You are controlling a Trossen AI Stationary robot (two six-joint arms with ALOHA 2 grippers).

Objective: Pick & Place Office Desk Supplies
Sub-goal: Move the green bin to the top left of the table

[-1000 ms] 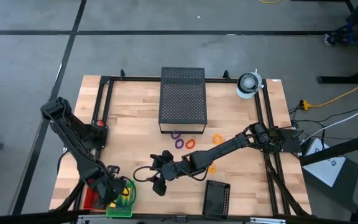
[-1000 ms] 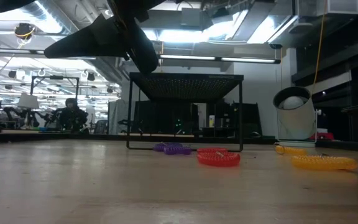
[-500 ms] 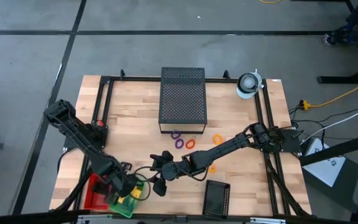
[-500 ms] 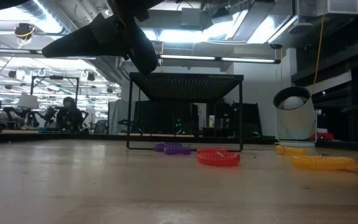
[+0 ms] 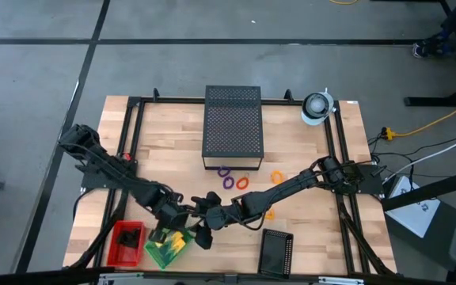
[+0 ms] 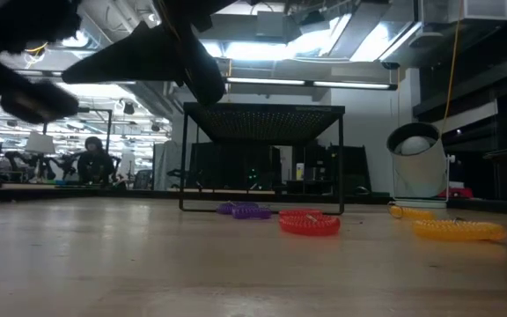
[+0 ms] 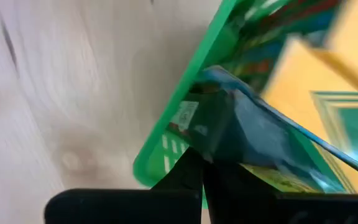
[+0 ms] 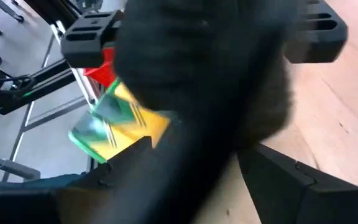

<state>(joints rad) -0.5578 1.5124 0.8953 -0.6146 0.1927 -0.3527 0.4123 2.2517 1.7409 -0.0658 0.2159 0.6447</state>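
A green basket [image 5: 167, 247] holding yellow-and-green crayon boxes [image 7: 303, 106] sits near the table's near edge, beside a red bin [image 5: 125, 241]. My left gripper [image 5: 167, 229] is shut on the basket. My right gripper [image 5: 199, 219] hovers open just to the right of it; the left arm crosses close in front of it in the right wrist view. Purple rings [image 5: 226, 176], a red ring [image 5: 242, 183] and orange rings [image 5: 277, 176] lie flat on the table before the big black perforated box [image 5: 232, 127]. My left gripper holds the green basket by its side wall at the rim [image 7: 179, 134], pinched between the two fingers [image 7: 188, 177]. The fingers come slanting down from the table's left. The basket sits turned at an angle; whether its base is on the table cannot be told.
A small black perforated tray [image 5: 275, 252] lies near the near edge on the right. A white round object [image 5: 317, 107] stands at the far right corner. A black frame rail [image 5: 129, 150] runs along the table's sides. Another yellow ring [image 6: 458, 230] lies by the right arm.
My left gripper has swung from the table's near left corner toward the right, up to my right gripper, drawing the green basket along with it. The basket has slid right, away from the red bin, and turned at an angle.
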